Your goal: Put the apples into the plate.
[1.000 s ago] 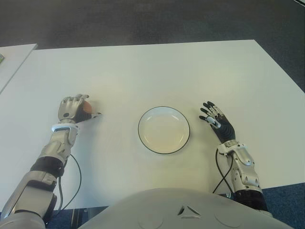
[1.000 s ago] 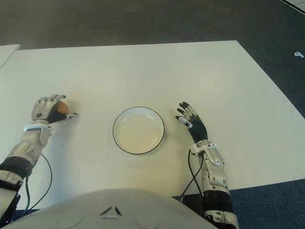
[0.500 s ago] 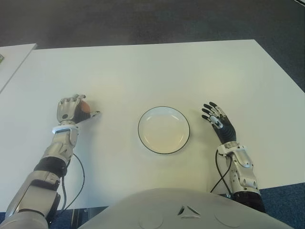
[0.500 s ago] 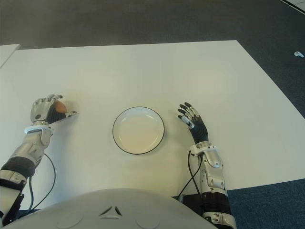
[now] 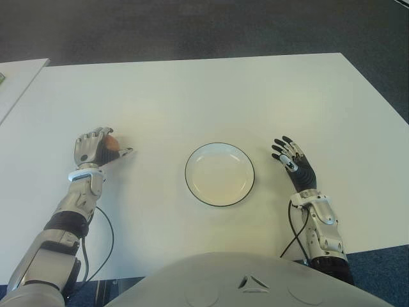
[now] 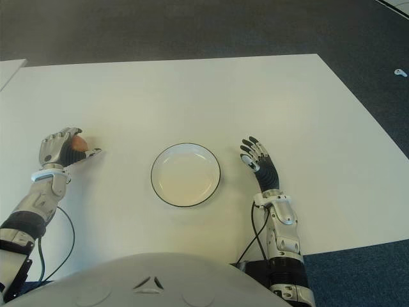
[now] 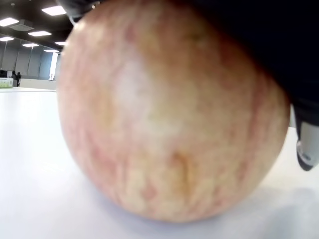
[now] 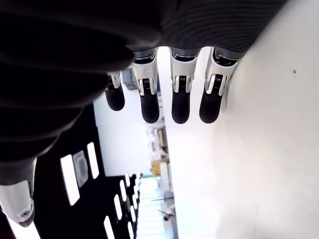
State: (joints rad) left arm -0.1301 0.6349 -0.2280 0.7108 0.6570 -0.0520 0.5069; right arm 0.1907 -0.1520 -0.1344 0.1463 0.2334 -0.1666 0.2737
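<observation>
- An office or open-plan lab hall, judging by the fittings.
- Large plain white table (image 5: 211, 89), with dark grey carpet floor (image 5: 192, 29) beyond it at 12 o'clock.
- A second white table edge (image 5: 16, 77) at 10 o'clock.
- The left wrist view shows rows of rectangular ceiling lights (image 7: 52, 10) over a wide room.

No readable text, label or number shows anywhere.

Apple (image 7: 169, 119): one, yellow-red streaked, on the counter (image 5: 211, 96), inside the left hand's (image 5: 93, 148) curled fingers. Plate (image 5: 220, 174): white, dark-rimmed, empty, well right of it.
</observation>
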